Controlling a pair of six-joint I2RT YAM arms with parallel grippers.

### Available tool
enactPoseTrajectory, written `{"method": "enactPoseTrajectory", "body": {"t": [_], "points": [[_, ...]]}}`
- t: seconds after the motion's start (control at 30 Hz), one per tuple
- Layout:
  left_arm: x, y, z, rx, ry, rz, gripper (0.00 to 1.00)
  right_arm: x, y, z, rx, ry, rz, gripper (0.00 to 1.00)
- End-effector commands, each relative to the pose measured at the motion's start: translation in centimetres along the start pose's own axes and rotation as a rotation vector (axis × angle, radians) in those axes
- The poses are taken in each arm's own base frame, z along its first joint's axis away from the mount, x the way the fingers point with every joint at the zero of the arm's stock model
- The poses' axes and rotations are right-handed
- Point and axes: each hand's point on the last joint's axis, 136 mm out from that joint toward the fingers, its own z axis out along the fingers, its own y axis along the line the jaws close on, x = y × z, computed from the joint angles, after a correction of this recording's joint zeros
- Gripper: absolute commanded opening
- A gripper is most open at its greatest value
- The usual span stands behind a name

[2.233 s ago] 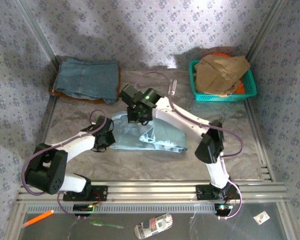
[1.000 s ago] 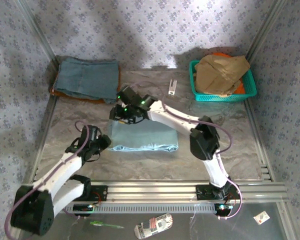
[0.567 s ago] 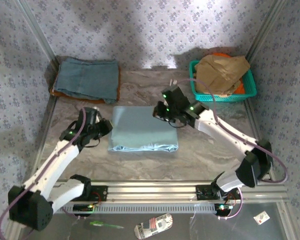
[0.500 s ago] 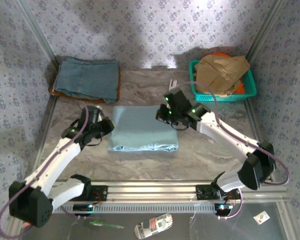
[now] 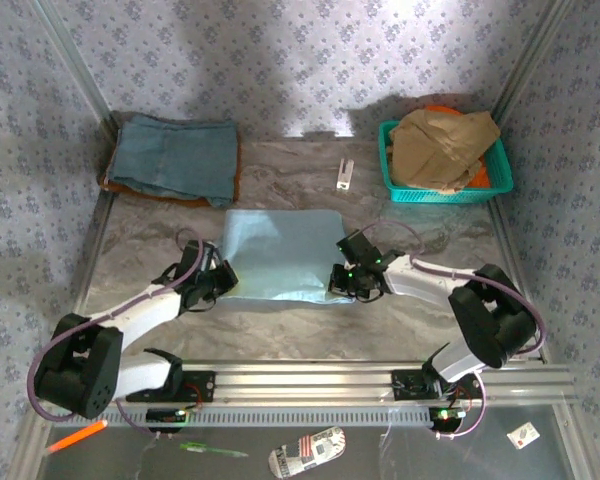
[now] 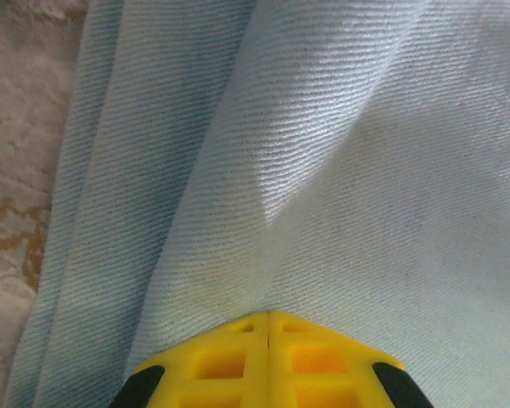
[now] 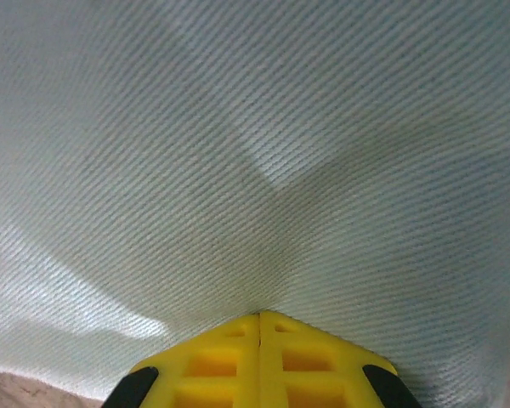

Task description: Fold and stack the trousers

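- The marbled table [image 5: 410, 320] carries everything.
- The trousers [image 5: 280, 255], pale sky-blue, lie folded into a flat rectangle at the table's middle, between the two arms.
- A teal basket [image 5: 440, 194] stands in the far right corner, with a crumpled tan-brown garment [image 5: 442, 140] heaped above its rim.
- A folded slate-blue denim garment [image 5: 175, 158] lies in the far left corner, close to the trousers' far left corner.
- The left gripper [image 5: 220, 280] sits at the trousers' near left corner, its yellow fingers [image 6: 221, 361] pressed together on puckered cloth.
- The right gripper [image 5: 342, 280] pinches the near right corner likewise.
- A small white object [image 5: 344, 174] lies on bare table between the trousers and the basket.
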Motion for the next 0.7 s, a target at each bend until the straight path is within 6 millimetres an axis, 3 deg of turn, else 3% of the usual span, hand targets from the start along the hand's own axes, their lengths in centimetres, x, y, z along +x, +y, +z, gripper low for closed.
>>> {"method": "enactPoseTrajectory", "body": {"t": [0.0, 0.13, 0.3, 0.37, 0.5, 0.53, 0.67], "points": [[3.1, 5.3, 0.4, -0.175, 0.088, -0.022, 0.0, 3.0, -5.3, 0.9, 0.137, 0.104, 0.014, 0.0], [3.8, 4.8, -1.1, -0.158, 0.105, -0.009, 0.0, 0.7, -4.0, -2.5, 0.105, 0.048, -0.008, 0.0], [3.9, 2.2, -5.8, -0.08, 0.054, 0.044, 0.0, -4.1, -0.2, -7.9, 0.059, -0.084, -0.065, 0.04], [2.4, 1.5, -7.9, -0.087, -0.004, 0.061, 0.16, -6.4, 0.8, -8.8, 0.061, -0.127, -0.096, 0.1], [-1.6, -0.9, -9.8, -0.078, -0.063, 0.08, 0.27, -11.0, 2.3, -7.8, 0.067, -0.143, -0.089, 0.12], [-2.7, -1.7, -9.5, -0.078, -0.068, 0.086, 0.29, -12.9, 2.8, -7.7, 0.073, -0.167, -0.077, 0.12], [-6.6, -4.4, -6.6, -0.08, -0.084, 0.092, 0.29, -16.4, 3.4, -4.4, 0.044, -0.154, 0.014, 0.11]]}}
